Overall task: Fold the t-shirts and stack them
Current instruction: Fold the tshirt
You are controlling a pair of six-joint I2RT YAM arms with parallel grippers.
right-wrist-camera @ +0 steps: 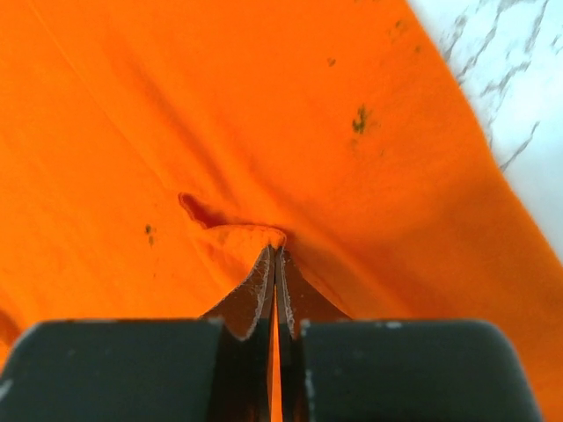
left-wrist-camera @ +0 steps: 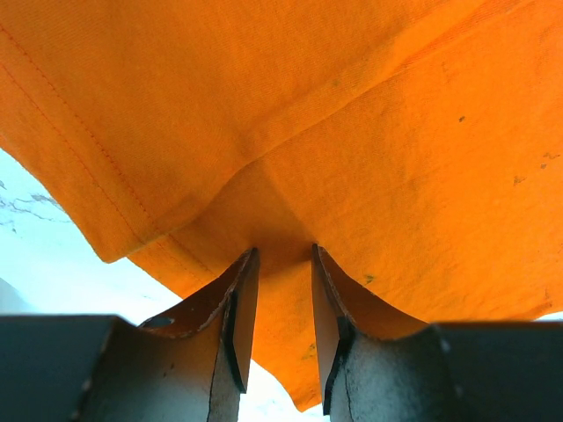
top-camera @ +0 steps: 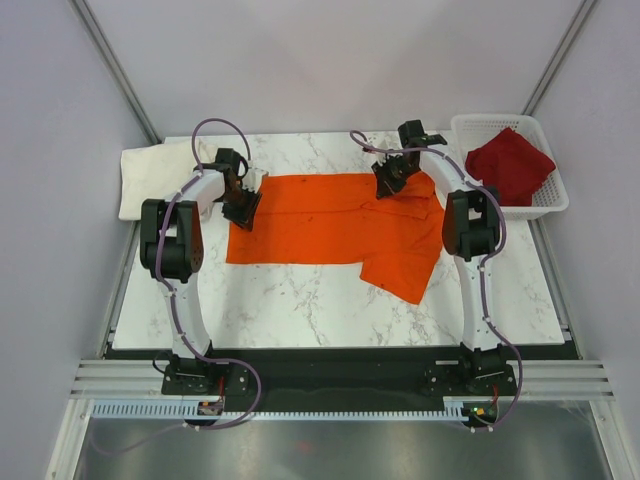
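The bright orange t-shirt (top-camera: pixel 320 220) lies spread across the middle of the marble table, with one sleeve hanging toward the front right. At its left edge my left gripper (top-camera: pixel 243 212) is part open over the orange cloth (left-wrist-camera: pixel 290 132) with nothing between its fingers (left-wrist-camera: pixel 239 308). The cloth lies flat on the table there. At the shirt's back right, my right gripper (top-camera: pixel 388 183) is shut on a small pinch of orange fabric (right-wrist-camera: pixel 237 242). The dark red t-shirt (top-camera: pixel 510 165) sits crumpled in the basket. The cream-white t-shirt (top-camera: pixel 155 175) lies at the back left corner.
A white lattice basket (top-camera: pixel 556 203) stands at the table's back right edge. Bare marble table (top-camera: pixel 300 310) shows in front of the orange shirt. Grey walls close in on both sides, and the arm bases sit at the near edge.
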